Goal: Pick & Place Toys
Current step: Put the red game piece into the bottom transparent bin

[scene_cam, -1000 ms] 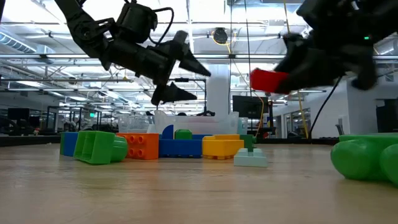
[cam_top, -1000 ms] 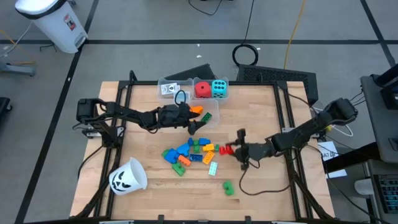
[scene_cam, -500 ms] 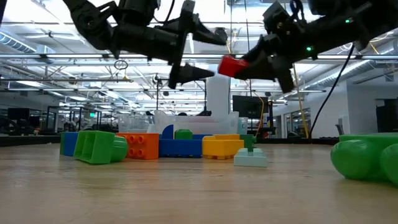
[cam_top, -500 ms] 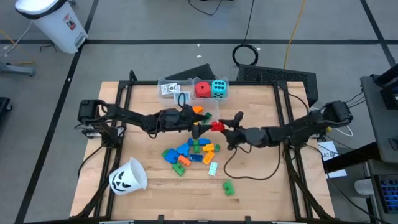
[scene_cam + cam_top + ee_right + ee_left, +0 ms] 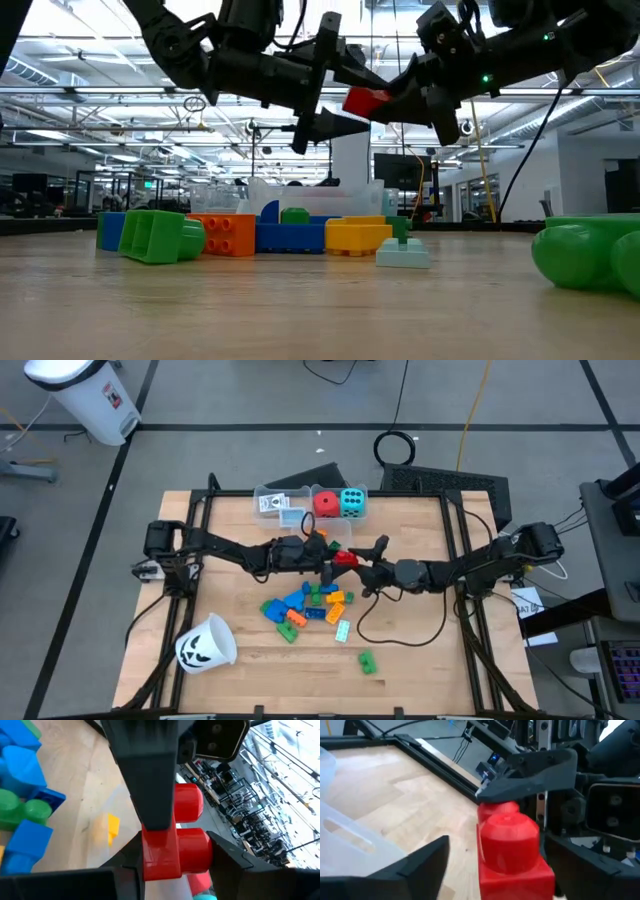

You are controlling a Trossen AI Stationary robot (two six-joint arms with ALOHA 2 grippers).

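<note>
A red block [image 5: 345,558] hangs in the air above the table's middle, with my right gripper [image 5: 356,564] shut on it. My left gripper [image 5: 330,563] reaches in from the left, open, one finger [image 5: 420,867] on each side of the same block [image 5: 512,845]. Below, a pile of blue, green, orange and yellow blocks [image 5: 305,605] lies on the wood. A single green block [image 5: 366,661] lies nearer the front edge. A red die [image 5: 325,503], a cyan die [image 5: 352,503] and a card [image 5: 270,503] sit in clear bins at the back. My left gripper stands level around the red block, coming from the table's left; whether its fingers touch the block I cannot tell. My right gripper pinches the red block's lower body [image 5: 165,852] between its two fingers, level, from the table's right. The block [image 5: 366,100] is lifted clear, high above the pile.
A white cup with a black pumpkin face [image 5: 205,643] lies on its side at the front left. An orange block [image 5: 318,537] sits in the nearer clear bin just behind the grippers. A black frame [image 5: 200,520] runs round the table's edges.
My right gripper has carried the red block from beside the pile toward the table's left and far edge, a little upward, turning its wrist level. My left gripper has moved toward the table's right until its fingers flank the block.
</note>
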